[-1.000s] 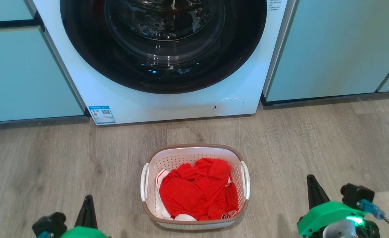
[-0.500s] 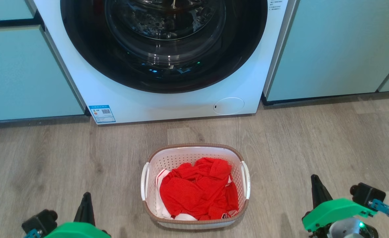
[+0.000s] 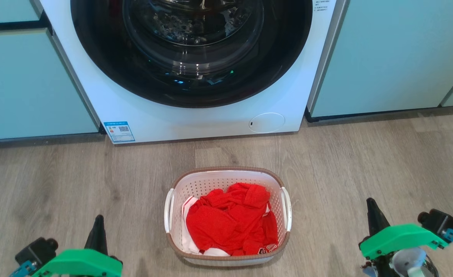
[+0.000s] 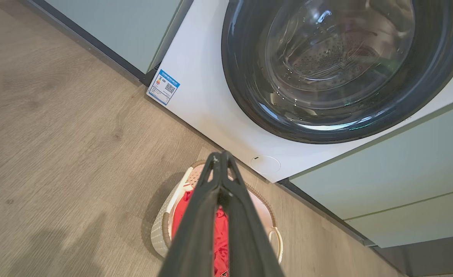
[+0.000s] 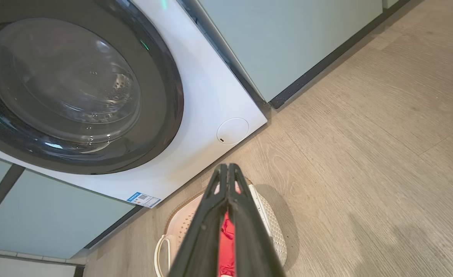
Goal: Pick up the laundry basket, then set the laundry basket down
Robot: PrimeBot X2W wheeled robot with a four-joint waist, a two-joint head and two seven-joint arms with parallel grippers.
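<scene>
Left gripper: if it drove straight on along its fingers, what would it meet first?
Probably the washer's lower front panel. The shut left gripper seems aimed past the laundry basket rather than into it, though depth is unclear.

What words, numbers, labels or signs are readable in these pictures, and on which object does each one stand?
Sticker on the washing machine, lower left of its front: QR code and small print, too small to read.
Fine print at the upper right of the washing machine: too small to read.
Dark patch on the red garment in the laundry basket: blurred, unreadable.
Nothing can be quoted.
</scene>
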